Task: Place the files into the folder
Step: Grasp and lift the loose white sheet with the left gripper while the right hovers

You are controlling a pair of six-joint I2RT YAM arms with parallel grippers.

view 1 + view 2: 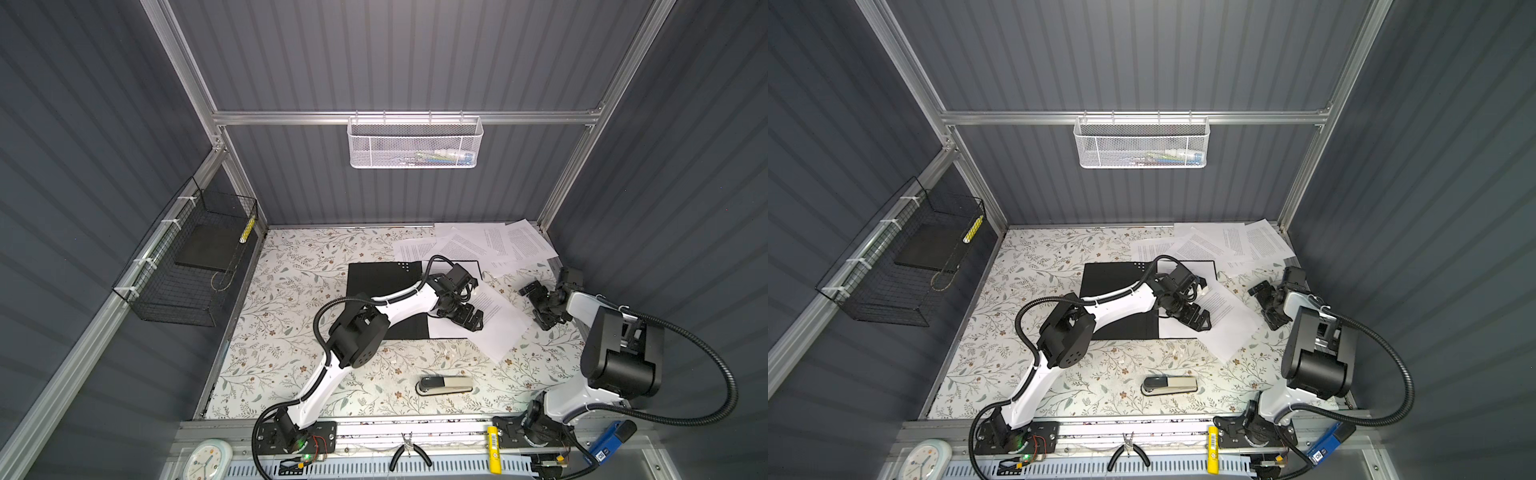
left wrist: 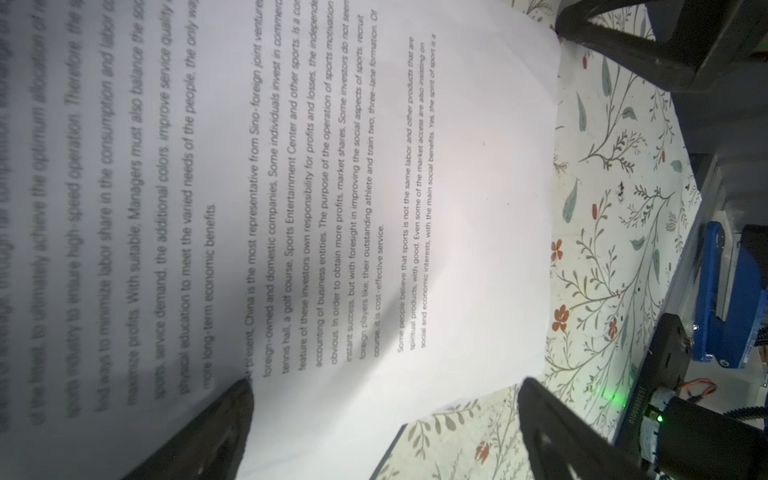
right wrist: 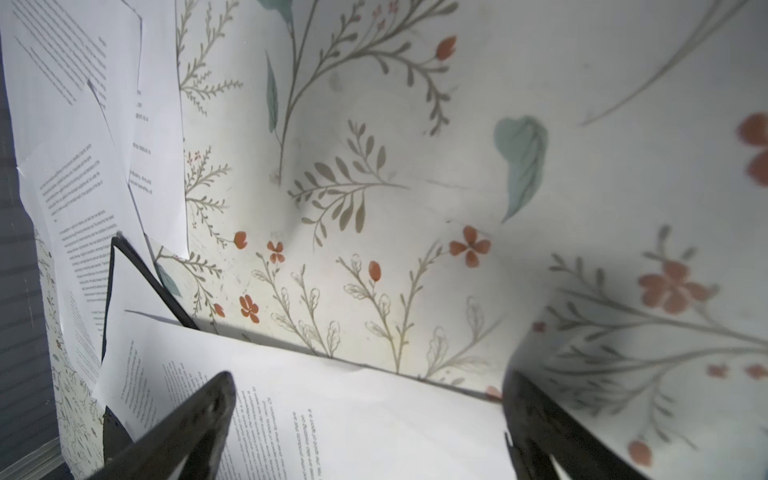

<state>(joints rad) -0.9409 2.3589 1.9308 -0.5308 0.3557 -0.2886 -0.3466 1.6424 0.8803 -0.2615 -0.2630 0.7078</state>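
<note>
Bright tabletop (image 1: 270,357), dim walls (image 1: 83,124); wrist views blur close up, top views bend at edges.

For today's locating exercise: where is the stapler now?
In both top views the stapler lies on the table near its front edge, slightly right of centre, in front of the folder.

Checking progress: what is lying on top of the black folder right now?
One printed sheet lies askew on the right half of the folder, overhanging onto the table. The left gripper is open over it. The left arm covers the middle, so anything there is hidden.
</note>
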